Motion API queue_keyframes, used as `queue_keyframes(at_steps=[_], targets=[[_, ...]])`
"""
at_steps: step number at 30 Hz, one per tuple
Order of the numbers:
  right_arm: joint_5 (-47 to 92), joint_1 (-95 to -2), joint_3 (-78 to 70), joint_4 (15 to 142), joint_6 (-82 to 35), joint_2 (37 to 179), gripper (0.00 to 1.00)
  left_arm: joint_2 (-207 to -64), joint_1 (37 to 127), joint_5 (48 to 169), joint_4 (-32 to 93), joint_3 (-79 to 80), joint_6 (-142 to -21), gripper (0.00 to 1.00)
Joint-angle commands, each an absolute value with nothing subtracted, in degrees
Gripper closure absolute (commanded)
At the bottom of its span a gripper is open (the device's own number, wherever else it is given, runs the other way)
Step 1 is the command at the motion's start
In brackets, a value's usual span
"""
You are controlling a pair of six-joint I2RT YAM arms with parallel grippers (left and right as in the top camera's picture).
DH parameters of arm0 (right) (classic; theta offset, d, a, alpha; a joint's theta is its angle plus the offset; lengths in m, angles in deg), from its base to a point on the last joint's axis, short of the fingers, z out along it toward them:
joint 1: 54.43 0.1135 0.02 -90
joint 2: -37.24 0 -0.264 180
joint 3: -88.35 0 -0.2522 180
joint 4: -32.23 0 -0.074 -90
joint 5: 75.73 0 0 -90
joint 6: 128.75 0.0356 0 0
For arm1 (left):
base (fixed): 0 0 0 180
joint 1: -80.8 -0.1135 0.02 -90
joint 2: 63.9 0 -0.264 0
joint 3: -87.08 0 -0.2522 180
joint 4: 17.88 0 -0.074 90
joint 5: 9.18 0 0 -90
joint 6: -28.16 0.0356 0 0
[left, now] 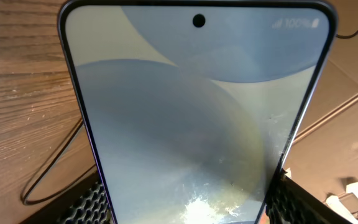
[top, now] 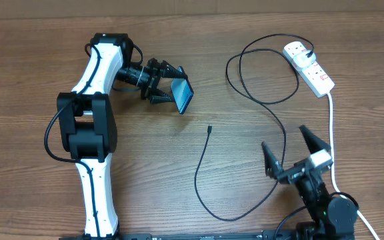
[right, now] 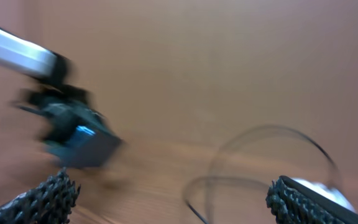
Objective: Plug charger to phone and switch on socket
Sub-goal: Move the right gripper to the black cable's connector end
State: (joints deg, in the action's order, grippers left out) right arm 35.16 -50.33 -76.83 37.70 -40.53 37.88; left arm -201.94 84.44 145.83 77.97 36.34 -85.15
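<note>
My left gripper (top: pixel 167 90) is shut on the phone (top: pixel 183 95) and holds it tilted up off the table, light blue screen facing up and left. In the left wrist view the phone (left: pixel 197 118) fills the frame between the two fingers. The charger's thin black cable (top: pixel 272 110) loops across the table from its white plug (top: pixel 297 48) in the socket (top: pixel 310 67) to its loose connector tip (top: pixel 209 130), which lies on the wood right of and below the phone. My right gripper (top: pixel 291 155) is open and empty at the front right, above the table. The right wrist view is blurred.
The socket's thick white cord (top: pixel 331 133) runs down the right side past my right arm. The wooden table (top: pixel 32 80) is bordered by a brown surface at the back. The cable (right: pixel 260 162) and left arm (right: pixel 73 130) show blurred in the right wrist view.
</note>
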Motion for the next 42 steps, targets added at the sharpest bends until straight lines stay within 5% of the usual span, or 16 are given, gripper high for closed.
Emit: queue_keyframes(at_steps=[1, 7, 17, 21, 27, 30, 42], targets=[[50.7, -50.7, -77.4, 29.7, -40.0, 37.4, 0.00, -202.6, 84.2, 149.5, 78.2, 37.4, -83.0, 0.41], [46.4, -50.7, -72.8, 21.4, -32.3, 37.7, 0.00, -202.6, 84.2, 149.5, 78.2, 37.4, -83.0, 0.41], [42.8, -50.7, -38.1, 63.6, -37.5, 64.3, 0.00, -202.6, 84.2, 149.9, 78.2, 37.4, -83.0, 0.41], [52.4, -50.7, -28.8, 70.2, -36.6, 80.6, 0.00, -202.6, 84.2, 149.9, 78.3, 37.4, -83.0, 0.41], [83.5, -50.7, -28.5, 60.6, -29.3, 95.1, 0.00, -202.6, 84.2, 150.2, 78.4, 37.4, -83.0, 0.41], [88.3, -50.6, -28.5, 57.8, -28.8, 99.7, 0.00, -202.6, 84.2, 150.7, 78.4, 37.4, -83.0, 0.41], [37.6, -42.0, -23.5, 73.3, -14.9, 102.8, 0.00, -202.6, 84.2, 151.4, 78.4, 37.4, -83.0, 0.42]])
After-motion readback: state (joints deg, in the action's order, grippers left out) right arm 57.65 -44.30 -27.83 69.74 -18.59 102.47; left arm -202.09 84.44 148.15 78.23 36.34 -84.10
